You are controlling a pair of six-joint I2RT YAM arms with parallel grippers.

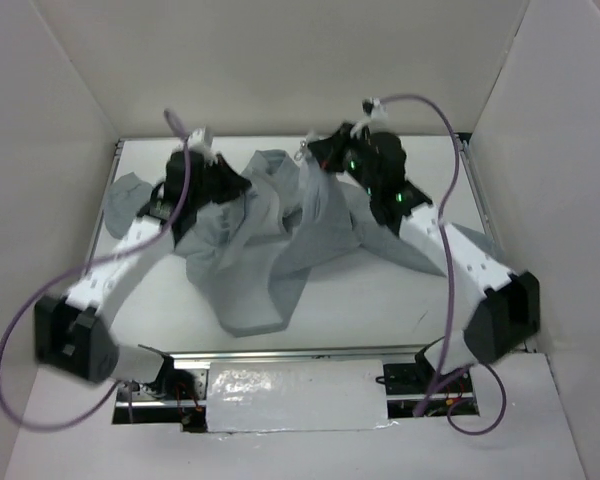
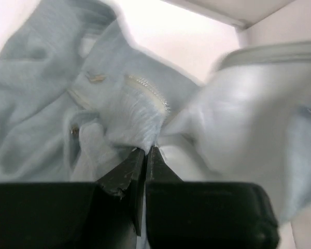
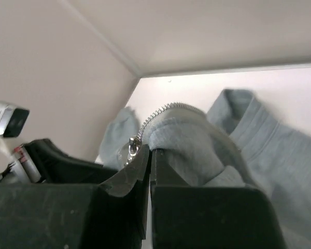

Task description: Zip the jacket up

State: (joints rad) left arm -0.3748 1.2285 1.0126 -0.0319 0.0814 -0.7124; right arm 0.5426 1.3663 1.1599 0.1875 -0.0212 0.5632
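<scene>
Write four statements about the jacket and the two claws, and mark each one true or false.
1. The left claw is shut on the jacket. True.
2. A zipper pull sits beside the right claw. True.
3. The right claw is open. False: it is shut on jacket fabric.
4. The jacket lies flat and smooth. False: it is crumpled and lifted at both claws.

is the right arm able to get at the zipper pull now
Likely yes: the zipper pull sits exposed beside the right gripper, which is shut on the jacket and must let go first.
</scene>
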